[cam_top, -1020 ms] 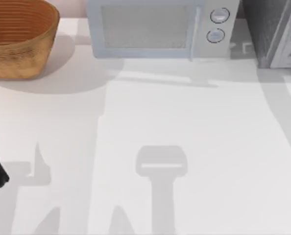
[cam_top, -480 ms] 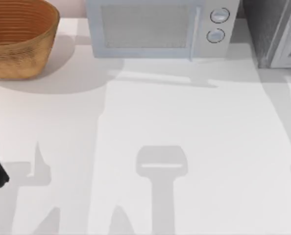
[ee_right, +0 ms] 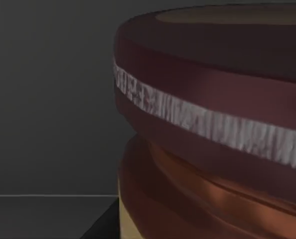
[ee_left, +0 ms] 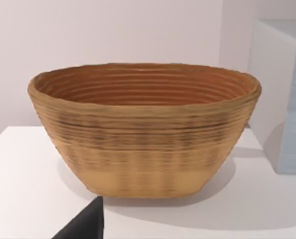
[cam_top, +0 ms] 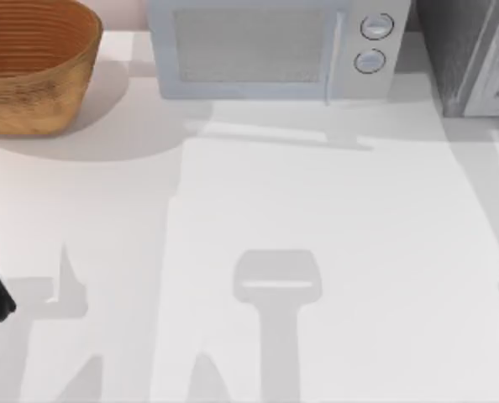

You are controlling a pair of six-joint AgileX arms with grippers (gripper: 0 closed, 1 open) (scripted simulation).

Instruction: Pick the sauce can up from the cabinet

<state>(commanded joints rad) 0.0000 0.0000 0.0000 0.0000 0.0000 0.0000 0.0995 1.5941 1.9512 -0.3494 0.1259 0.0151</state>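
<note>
The short cylindrical sauce can [ee_right: 213, 129], maroon-banded with a pale stripe, is seen very close against the dark grey cabinet [cam_top: 459, 50] interior, presumably for grasping by the right arm. Finger state cannot be told. The left arm is parked facing the woven basket [ee_left: 143, 129].

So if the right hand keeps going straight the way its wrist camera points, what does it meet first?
Most likely the sauce can: it looms very close in the right wrist view, maroon band dead ahead, with the cabinet's dark inner wall behind it. How much gap is left, I can't judge.
</note>
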